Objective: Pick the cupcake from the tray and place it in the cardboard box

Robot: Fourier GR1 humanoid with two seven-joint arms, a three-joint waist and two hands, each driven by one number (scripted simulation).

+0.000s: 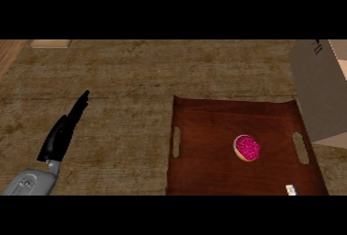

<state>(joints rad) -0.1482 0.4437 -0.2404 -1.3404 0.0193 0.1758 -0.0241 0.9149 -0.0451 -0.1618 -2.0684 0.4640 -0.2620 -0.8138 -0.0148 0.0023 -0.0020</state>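
Cupcake mid-tray, edges apart.

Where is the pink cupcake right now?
In the head view the cupcake lies on the brown tray, about the middle, well away from the right handle slot, with the cardboard box just beyond the tray's right edge.

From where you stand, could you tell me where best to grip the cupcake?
Probably round its pale base, coming from above: the cupcake lies tipped on the tray, pink top facing up-right, pale rim showing on its left. Only the left hand shows, open.
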